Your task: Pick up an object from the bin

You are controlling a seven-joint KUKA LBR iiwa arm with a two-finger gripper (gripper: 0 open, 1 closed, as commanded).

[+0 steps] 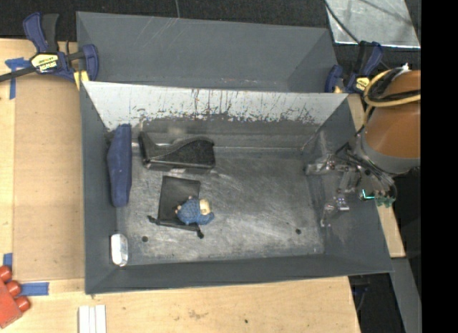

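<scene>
1. Grey metal bin (pixel 215 267) had the claw (pixel 335 192) at its three o'clock wall; whether it was open or closed could not be told.
2. Likeliest pick, a small blue figure (pixel 192 211) on a black card (pixel 174 194), lay well apart toward nine o'clock.

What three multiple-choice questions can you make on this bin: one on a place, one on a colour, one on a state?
1. The long blue thing lies: A along the left wall; B by the right wall; C mid-floor.
2. The small figure on the black square is: A red; B blue; C green.
3. The claw is: A on the figure; B at the bin's right, apart from every thing; C on the black square.
A, it hugs the left wall; B, its body shows blue; B, bare floor lies around it.
</scene>
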